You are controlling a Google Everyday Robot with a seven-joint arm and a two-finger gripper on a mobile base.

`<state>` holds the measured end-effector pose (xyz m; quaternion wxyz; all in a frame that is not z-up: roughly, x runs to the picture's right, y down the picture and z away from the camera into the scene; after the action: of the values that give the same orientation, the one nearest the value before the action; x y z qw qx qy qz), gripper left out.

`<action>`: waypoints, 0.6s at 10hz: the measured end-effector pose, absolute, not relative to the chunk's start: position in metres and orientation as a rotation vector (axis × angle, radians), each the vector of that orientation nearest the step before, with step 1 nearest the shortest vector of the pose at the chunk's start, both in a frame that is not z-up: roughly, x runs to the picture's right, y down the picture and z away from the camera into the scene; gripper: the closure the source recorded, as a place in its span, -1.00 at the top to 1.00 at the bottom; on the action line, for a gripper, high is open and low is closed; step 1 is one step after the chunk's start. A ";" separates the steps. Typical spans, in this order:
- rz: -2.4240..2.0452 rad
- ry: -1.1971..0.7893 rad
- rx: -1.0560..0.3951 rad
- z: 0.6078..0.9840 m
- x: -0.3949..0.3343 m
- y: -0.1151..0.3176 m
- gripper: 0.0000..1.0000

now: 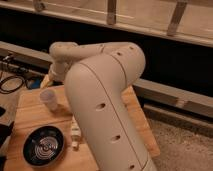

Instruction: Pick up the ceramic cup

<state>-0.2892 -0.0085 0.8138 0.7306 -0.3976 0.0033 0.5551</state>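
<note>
Tool (48,81) hovers just above the ceramic cup (48,98) at the desk's (26,116) back-left, grip state can't tell; risk: an off-centre descent clips the rim and tips it toward the dark bowl (44,146).

We see a smooth cream arm (102,95) with small dark holes; its yellowish claw (48,81) hangs at the desk's (27,114) far-left corner.

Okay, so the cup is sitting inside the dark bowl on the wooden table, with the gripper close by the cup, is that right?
Not quite. The cup is not inside the dark bowl; it stands on the wooden table, apart from the bowl and farther back. The gripper is close by the cup, as the camera view shows.
</note>
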 end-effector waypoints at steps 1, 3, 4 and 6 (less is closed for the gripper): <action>1.221 0.011 -0.878 0.818 -0.292 -0.004 0.58; 1.222 0.016 -0.883 0.820 -0.294 -0.004 0.58; 1.221 0.021 -0.888 0.822 -0.296 -0.001 0.58; 1.219 0.029 -0.898 0.830 -0.303 0.007 0.58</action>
<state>-0.3027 0.0066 0.8297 0.7269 -0.4072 0.0133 0.5528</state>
